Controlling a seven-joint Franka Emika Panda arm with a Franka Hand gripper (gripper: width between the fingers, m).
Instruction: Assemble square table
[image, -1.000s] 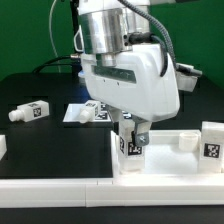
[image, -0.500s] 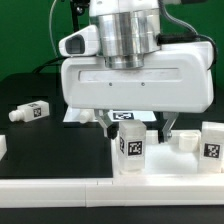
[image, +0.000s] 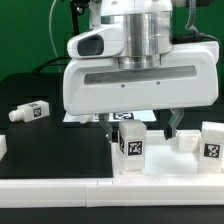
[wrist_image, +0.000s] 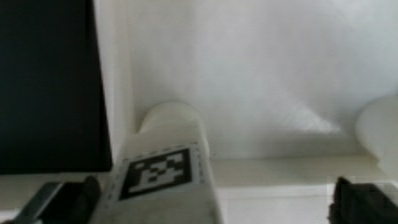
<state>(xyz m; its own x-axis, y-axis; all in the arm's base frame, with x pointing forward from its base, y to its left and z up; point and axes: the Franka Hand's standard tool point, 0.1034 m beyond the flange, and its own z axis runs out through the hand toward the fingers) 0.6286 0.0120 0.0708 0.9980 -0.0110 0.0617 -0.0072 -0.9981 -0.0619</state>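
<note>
The square table's white slab (image: 168, 160) lies at the exterior view's lower right. One short white tagged leg (image: 132, 145) stands upright on its near corner, and a second leg (image: 213, 140) stands at the right corner. My gripper (image: 142, 128) hangs just above the first leg, open, its fingers well apart on either side. In the wrist view that leg (wrist_image: 164, 165) sits close to one finger (wrist_image: 68, 200), with a wide gap to the other (wrist_image: 365, 200). The gripper (wrist_image: 217, 202) holds nothing. The slab (wrist_image: 231, 70) fills much of that view.
A loose tagged leg (image: 28, 112) lies on the black table at the exterior view's left. The marker board (image: 85, 115) shows partly behind the gripper body. A long white rail (image: 55, 190) runs along the front edge, and a small white block (image: 3, 147) sits at the far left.
The gripper has turned about its axis, so its broad face now points at the exterior camera. Its fingers now stand wide on either side of the upright leg, which has not moved.
</note>
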